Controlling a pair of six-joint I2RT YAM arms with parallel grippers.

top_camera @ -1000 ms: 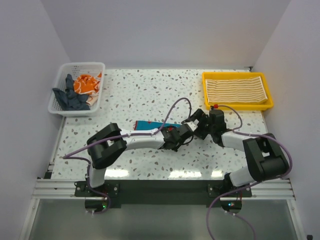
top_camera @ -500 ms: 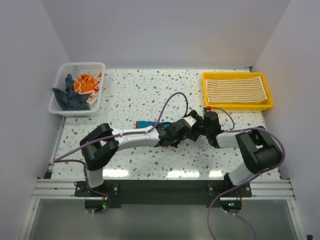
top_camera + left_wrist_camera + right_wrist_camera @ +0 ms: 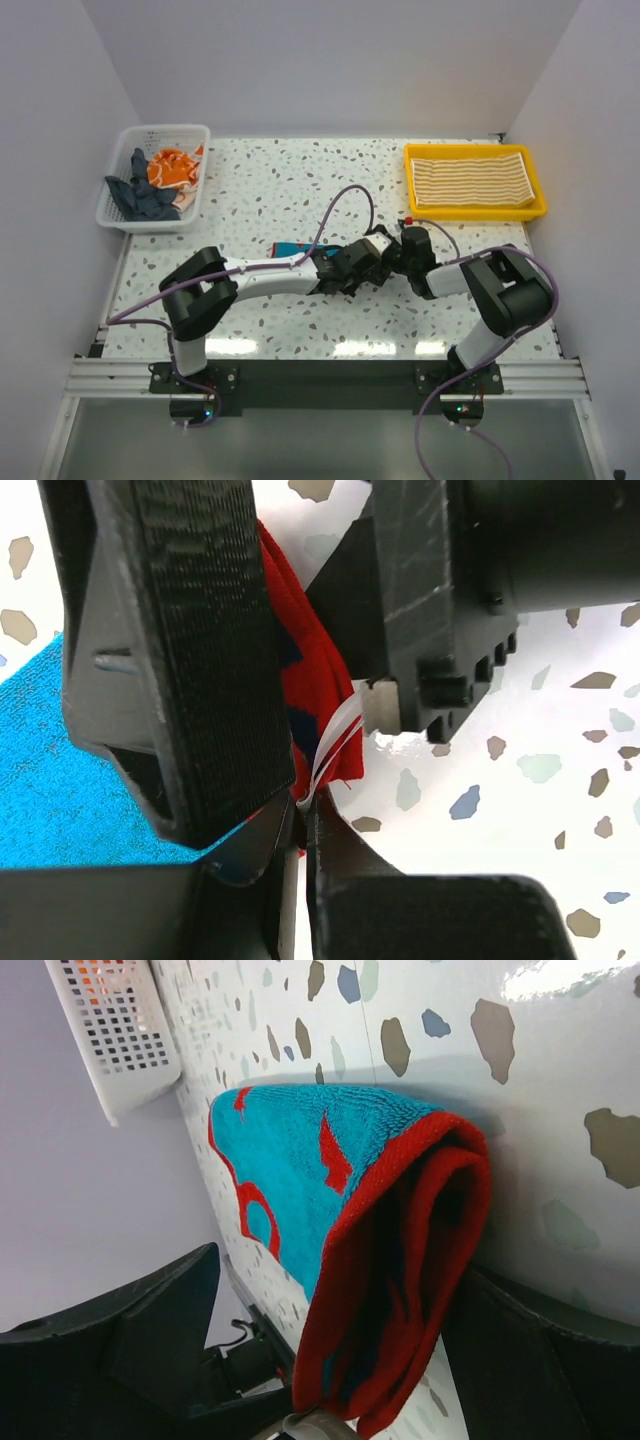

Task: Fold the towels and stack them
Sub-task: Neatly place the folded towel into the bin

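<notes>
1. Far left, the white mesh basket (image 3: 165, 130) stands at the back corner of the tabletop (image 3: 290, 180). The dark blue-grey towel (image 3: 140, 197) and the orange towel (image 3: 170, 166) lie crumpled inside it, which I take as unfolded work waiting its turn.
2. In the middle, the teal towel (image 3: 298, 248) lies on the tabletop with its left part spread flat. Its right end is raised and its red hem is doubled over on itself, so this looks like the fold in hand.
3. The left pincer (image 3: 302, 815) is pressed together on that red edge, with a thin white tag poking out at the tips. I judge it holds the edge up so the layers stay together and the other arm can reach them.
4. The right pincer (image 3: 340, 1265) is spread, one finger on each side of the doubled red hem, and it does not clamp the hem. It seems placed to take a second grip on the fold.
5. Far right, the yellow tray (image 3: 475, 214) holds the striped towel (image 3: 470, 178), folded flat. That is probably the bottom of the stack and where the teal towel is meant to go.
</notes>
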